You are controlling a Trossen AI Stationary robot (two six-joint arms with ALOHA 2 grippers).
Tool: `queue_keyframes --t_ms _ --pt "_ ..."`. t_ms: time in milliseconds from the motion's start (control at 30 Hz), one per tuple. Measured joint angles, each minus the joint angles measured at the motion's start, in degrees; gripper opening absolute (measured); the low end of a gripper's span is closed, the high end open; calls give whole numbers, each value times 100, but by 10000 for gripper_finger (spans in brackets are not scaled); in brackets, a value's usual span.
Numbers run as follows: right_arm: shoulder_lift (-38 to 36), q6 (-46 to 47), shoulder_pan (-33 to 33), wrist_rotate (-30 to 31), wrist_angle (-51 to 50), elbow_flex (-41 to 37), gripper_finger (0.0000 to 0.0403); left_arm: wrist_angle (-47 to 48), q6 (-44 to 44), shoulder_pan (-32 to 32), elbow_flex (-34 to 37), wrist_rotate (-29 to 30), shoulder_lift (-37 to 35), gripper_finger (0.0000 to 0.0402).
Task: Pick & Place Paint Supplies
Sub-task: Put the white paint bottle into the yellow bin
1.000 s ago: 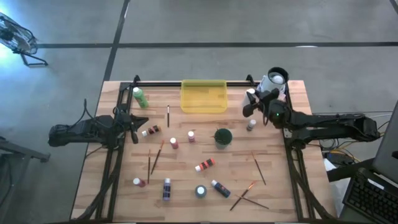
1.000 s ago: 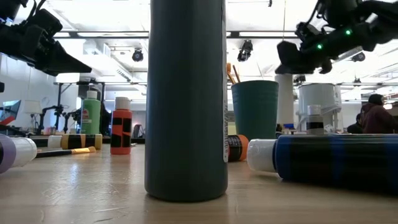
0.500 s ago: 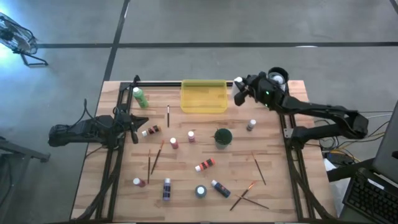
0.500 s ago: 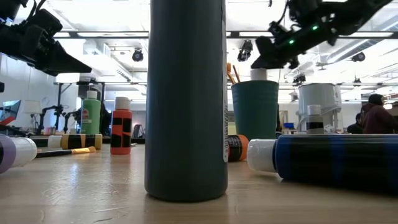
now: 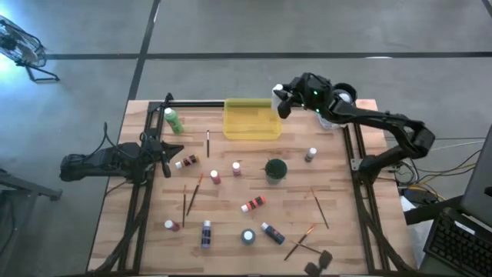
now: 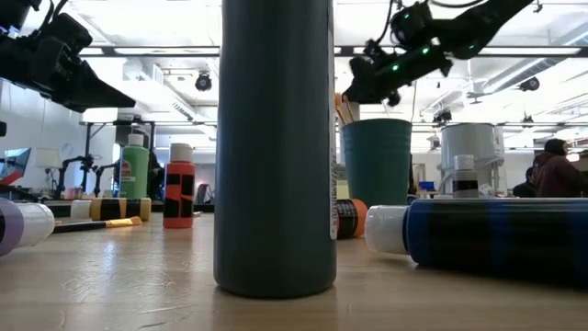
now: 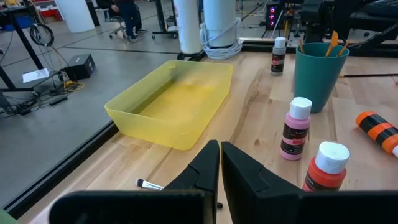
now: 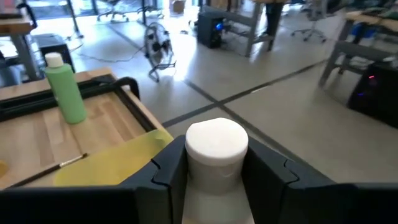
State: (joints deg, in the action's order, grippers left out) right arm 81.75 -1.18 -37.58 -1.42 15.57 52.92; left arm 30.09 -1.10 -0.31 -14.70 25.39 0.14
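Note:
My right gripper (image 5: 280, 101) hangs above the right end of the yellow tray (image 5: 250, 121), shut on a white-capped paint bottle (image 8: 216, 149). The low view shows it high above the dark green cup (image 6: 377, 161), which holds brushes. More paint bottles stand or lie on the wood: a green one (image 5: 173, 121), a red one (image 5: 215, 177), an orange-and-black one (image 5: 253, 204), a blue one (image 5: 272, 232). Thin paintbrushes (image 5: 193, 194) lie flat among them. My left gripper (image 5: 164, 151) waits shut at the table's left side. My right gripper pinches the bottle's body just under the white cap (image 8: 214, 186) between its two fingers (image 8: 168, 169). The fingers come nearly level from the table's right side. The bottle stands upright in the hold, cap up, lifted clear above the tray.
A white cylinder (image 5: 343, 97) stands at the far right corner. A grey-capped bottle (image 5: 310, 155) stands right of the cup. More brushes (image 5: 306, 240) lie near the front right. Black frame rails (image 5: 143, 201) run along the table's left and right sides.
My right gripper has swung from the table's right side toward the far left and risen, carrying the white-capped bottle to above the tray's right end. Its wrist has turned as the arm stretched out. The bottle stays clear of the table.

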Motion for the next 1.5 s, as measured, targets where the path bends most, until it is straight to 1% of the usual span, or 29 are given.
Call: queue_keyframes --t_ms 100,233,300,700,1300,1500 --pt "364 2 -137 -361 315 167 119 -2 -1 1 0 0 1 23" --pt "844 144 -315 -973 1208 228 115 -1 -1 2 0 0 0 23" --pt "1051 259 -375 -1090 1524 212 115 -1 -2 1 0 1 1 23" --pt "1652 118 -616 -1111 1726 118 115 -2 -2 2 0 2 2 23" --pt "2206 116 -827 -1357 2107 17 115 -2 0 0 0 2 2 23" --pt "2284 114 -836 -1370 2148 15 120 0 0 0 0 7 2 23"
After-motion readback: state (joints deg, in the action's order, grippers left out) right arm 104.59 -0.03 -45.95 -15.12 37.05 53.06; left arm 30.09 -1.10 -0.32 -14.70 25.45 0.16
